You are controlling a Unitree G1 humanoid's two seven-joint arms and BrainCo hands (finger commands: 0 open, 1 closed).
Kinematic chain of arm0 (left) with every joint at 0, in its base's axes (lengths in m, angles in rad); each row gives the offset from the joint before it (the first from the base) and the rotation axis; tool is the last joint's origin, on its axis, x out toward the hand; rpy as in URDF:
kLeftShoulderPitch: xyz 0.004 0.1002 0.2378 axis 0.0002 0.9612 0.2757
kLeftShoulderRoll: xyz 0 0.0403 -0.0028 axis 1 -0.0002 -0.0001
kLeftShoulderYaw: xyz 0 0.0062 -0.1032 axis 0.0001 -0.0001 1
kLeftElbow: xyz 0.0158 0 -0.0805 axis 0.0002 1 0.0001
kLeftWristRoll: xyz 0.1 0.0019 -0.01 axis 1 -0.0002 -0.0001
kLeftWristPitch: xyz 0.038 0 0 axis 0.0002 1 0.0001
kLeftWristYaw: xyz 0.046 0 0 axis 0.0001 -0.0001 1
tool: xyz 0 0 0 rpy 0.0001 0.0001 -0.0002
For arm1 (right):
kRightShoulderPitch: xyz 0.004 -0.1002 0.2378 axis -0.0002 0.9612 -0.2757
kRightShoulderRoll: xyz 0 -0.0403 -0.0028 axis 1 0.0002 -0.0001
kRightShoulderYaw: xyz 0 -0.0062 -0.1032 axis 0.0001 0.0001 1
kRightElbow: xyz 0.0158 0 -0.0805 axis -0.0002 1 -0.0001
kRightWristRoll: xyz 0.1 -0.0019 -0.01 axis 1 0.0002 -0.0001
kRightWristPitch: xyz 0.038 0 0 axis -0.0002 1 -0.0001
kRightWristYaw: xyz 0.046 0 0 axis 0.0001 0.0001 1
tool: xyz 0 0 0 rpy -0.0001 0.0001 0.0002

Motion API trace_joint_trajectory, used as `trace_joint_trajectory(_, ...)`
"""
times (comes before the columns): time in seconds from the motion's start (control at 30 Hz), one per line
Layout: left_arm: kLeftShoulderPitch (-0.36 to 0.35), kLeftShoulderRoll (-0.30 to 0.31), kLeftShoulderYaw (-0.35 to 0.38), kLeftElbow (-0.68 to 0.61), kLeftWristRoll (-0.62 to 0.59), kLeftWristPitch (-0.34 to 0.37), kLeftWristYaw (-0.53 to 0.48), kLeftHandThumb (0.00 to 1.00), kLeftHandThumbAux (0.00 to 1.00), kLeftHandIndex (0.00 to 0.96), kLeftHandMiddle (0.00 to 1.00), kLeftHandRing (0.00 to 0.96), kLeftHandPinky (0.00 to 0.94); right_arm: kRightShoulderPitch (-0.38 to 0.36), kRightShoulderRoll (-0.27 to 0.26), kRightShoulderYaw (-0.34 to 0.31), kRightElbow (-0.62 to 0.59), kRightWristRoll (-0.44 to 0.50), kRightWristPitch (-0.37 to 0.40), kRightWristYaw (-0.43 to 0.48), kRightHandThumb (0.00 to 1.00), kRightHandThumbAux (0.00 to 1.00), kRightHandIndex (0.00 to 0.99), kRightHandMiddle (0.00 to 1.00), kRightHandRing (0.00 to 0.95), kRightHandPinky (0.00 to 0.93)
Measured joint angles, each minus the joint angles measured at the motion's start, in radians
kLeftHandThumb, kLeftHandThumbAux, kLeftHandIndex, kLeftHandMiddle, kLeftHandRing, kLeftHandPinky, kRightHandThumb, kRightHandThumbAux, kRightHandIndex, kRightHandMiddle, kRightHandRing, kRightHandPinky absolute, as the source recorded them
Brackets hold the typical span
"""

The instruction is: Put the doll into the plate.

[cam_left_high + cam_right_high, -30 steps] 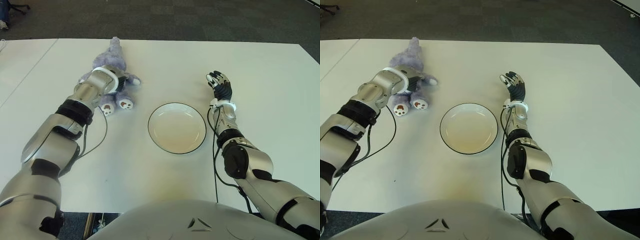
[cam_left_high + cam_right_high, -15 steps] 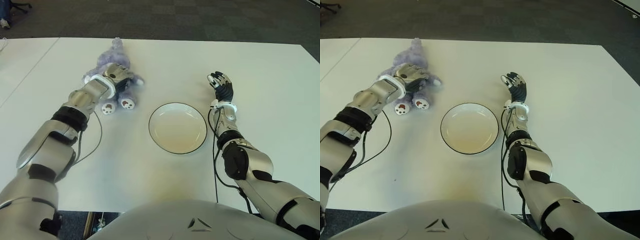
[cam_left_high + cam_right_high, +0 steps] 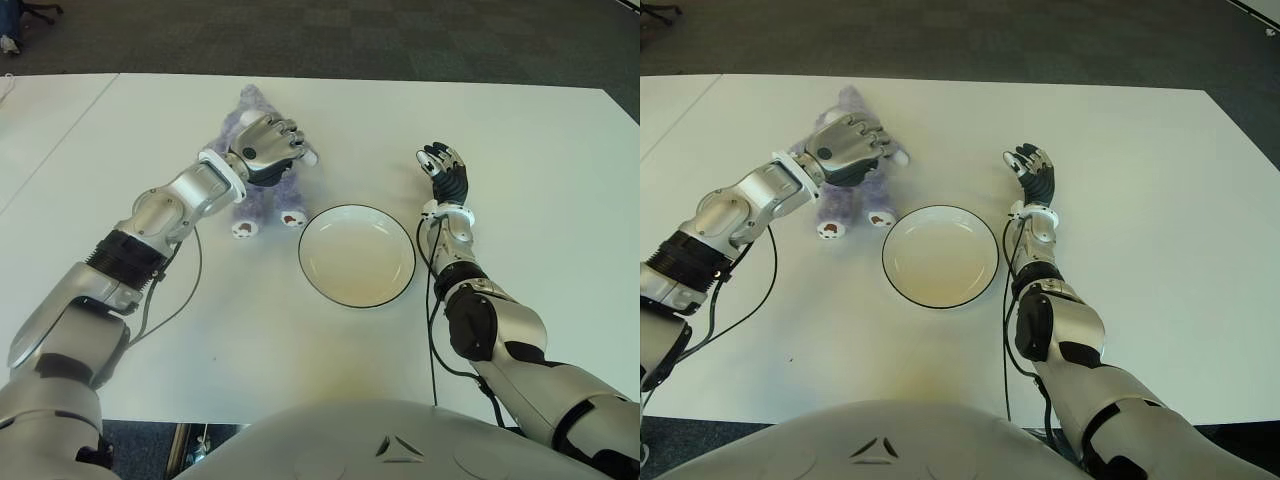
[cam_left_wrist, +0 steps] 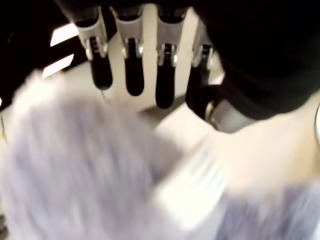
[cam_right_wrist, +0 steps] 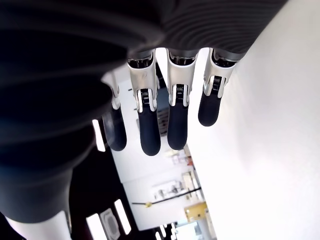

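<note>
The left hand (image 3: 268, 148) sits over the middle of the purple plush doll (image 3: 262, 190), its fingers (image 3: 290, 132) reaching out over the doll's body. The doll's head pokes out beyond the hand on the far side, one arm sticks out to the right of the hand, and its two legs with white, brown-marked soles point toward the robot. In the left wrist view the fingers (image 4: 134, 70) reach out above a blurred mass of purple fur (image 4: 75, 165), which fills most of the view close under the palm.

The doll is at the left of the white plate (image 3: 356, 255), near its far-left rim; the nearer foot shows just beside the rim, and whether the two touch cannot be told. The plate has a thin dark edge, holds nothing, and lies on the white desk (image 3: 520, 150) in front of the robot's body.

The right hand (image 3: 443, 168) shows to the right of the plate, well apart from the doll, its forearm stretched along the desk. Its fingers (image 5: 149, 125) are extended and relaxed, holding nothing, as the right wrist view makes plain. A dark cable runs along each forearm. Beyond the desk's far edge lies dark carpet (image 3: 400, 40).
</note>
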Motion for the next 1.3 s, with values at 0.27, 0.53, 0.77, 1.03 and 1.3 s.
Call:
trace_joint_trajectory(0.27, 0.007, -0.019, 0.084, -0.227, 0.002, 0.06, -0.086, 0.944, 0.65, 0.447, 0.451, 0.503, 0.713, 0.004, 0.0, 0.0, 0.006, 0.001, -0.01, -0.002, 0.034, 0.826, 0.303, 0.312, 0.269, 0.205)
trace_joint_trajectory(0.53, -0.055, -0.032, 0.11, -0.291, 0.022, 0.035, -0.13, 0.849, 0.661, 0.442, 0.49, 0.758, 0.771, 0.005, -0.002, 0.0, 0.006, 0.001, -0.01, -0.006, 0.042, 0.83, 0.31, 0.317, 0.276, 0.216)
trace_joint_trajectory(0.77, -0.116, -0.024, 0.158, -0.313, 0.015, -0.049, -0.05, 0.851, 0.66, 0.44, 0.489, 0.75, 0.756, 0.004, -0.001, 0.002, 0.006, -0.001, -0.011, -0.007, 0.025, 0.835, 0.317, 0.322, 0.27, 0.168)
trace_joint_trajectory(1.03, -0.136, -0.024, 0.193, -0.327, 0.001, -0.125, 0.03, 0.853, 0.657, 0.44, 0.489, 0.728, 0.74, 0.005, 0.0, 0.002, 0.007, 0.0, -0.013, -0.013, 0.031, 0.827, 0.311, 0.318, 0.273, 0.205)
trace_joint_trajectory(1.3, -0.135, -0.018, 0.211, -0.326, 0.001, -0.171, 0.051, 0.853, 0.656, 0.44, 0.49, 0.73, 0.752, 0.004, 0.001, 0.0, 0.007, 0.001, -0.014, -0.013, 0.023, 0.817, 0.306, 0.31, 0.264, 0.184)
